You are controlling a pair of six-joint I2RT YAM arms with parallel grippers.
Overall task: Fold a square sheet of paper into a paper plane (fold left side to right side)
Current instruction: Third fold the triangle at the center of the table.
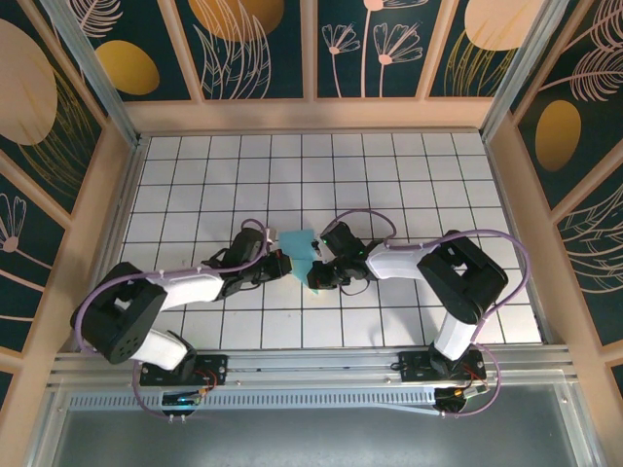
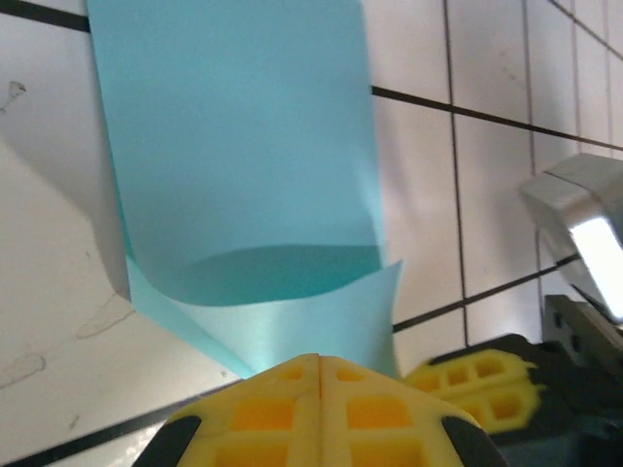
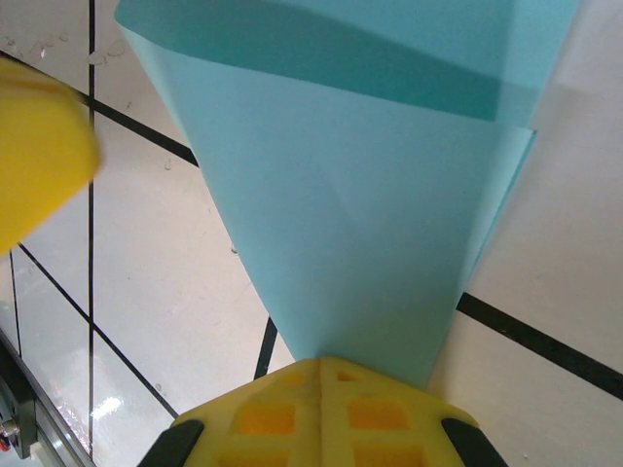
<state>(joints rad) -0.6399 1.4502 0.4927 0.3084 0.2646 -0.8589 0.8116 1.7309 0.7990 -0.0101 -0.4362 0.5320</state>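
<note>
The square sheet of paper [image 1: 300, 248] lies on the tiled bench [image 1: 195, 175] near its centre, held only by the right of the two arms, which reach in from 7 and 5 o'clock. In the top view the left end effector [image 1: 283, 261] is near the sheet at its 9 o'clock edge. The right end effector [image 1: 321, 275] meets it at about 4 o'clock.

In the left wrist view, the left end effector's yellow fingers [image 2: 292, 409] are pressed together with no gap, and nothing is pinched between them. Beyond them the turquoise sheet sweeps up toward 12 o'clock and bends over itself in a soft curl, not pressed flat. A yellow finger of the other arm shows at 4 o'clock, just beside the paper's lower corner.

In the right wrist view, the right end effector's fingers [image 3: 292, 418] are closed tight on a narrow corner of the sheet. The paper fans out from them toward 12 o'clock. A second, darker layer overlaps it near the top of the frame. A blurred yellow finger sits at 9 o'clock, apart from the paper.
</note>
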